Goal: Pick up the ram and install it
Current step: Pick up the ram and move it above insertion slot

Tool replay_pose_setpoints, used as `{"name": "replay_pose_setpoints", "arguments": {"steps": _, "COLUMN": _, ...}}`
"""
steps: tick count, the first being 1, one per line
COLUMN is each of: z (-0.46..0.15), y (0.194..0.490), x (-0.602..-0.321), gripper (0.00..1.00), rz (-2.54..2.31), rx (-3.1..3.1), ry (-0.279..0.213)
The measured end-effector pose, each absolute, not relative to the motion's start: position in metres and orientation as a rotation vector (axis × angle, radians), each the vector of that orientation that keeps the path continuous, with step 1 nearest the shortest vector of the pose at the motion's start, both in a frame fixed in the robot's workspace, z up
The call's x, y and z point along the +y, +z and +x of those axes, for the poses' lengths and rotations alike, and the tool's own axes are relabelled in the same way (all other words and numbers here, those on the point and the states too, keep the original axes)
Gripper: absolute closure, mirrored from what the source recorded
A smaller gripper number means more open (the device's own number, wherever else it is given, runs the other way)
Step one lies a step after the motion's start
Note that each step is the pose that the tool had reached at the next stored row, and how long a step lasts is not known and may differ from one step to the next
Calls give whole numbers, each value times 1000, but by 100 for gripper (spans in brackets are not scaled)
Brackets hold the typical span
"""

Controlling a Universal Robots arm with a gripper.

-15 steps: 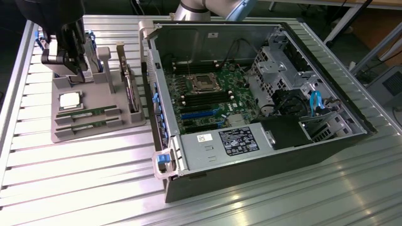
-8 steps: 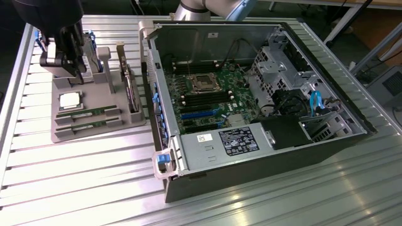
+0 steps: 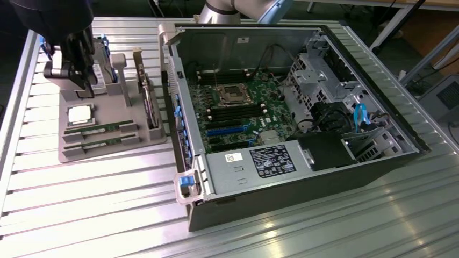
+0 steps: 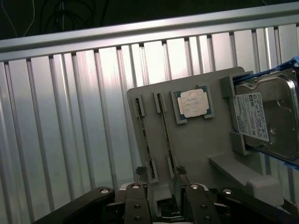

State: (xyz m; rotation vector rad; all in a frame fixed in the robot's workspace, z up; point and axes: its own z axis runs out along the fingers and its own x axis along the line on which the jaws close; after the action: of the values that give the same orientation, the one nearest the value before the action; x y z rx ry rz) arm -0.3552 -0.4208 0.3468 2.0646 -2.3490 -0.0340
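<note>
Gripper (image 4: 161, 173) is released: jaws wide, nothing between them. It hangs above the gray tray (image 3: 72, 156) on the exterior view's left and looks clear of every part on it. 2 ram sticks stand on edge in their tray slots side by side, one (image 4: 167, 135) just beside the processor (image 4: 193, 103), the other (image 4: 143, 135) one slot further out. In the wrist view the fingertips (image 4: 140, 171) sit over the near ends of the sticks, roughly straddling the one by the processor; can't tell for sure which stick is the target. Hard drive (image 4: 273, 116) stands in its holder at the tray's far side. Open PC case (image 3: 287, 177) is well apart, on the exterior view's right, motherboard (image 3: 240, 115) exposed. Progress, my read: 0 of 2 steps done. No pick, no install; only the approach over the tray shows.
</note>
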Motion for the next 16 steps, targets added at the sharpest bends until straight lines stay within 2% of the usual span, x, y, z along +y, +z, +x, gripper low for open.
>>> {"name": "replay_pose_setpoints", "arguments": {"steps": 16, "z": -362, "y": 338, "x": -422, "gripper": 64, "rz": 2065, "rx": -2349, "ry": -34}}
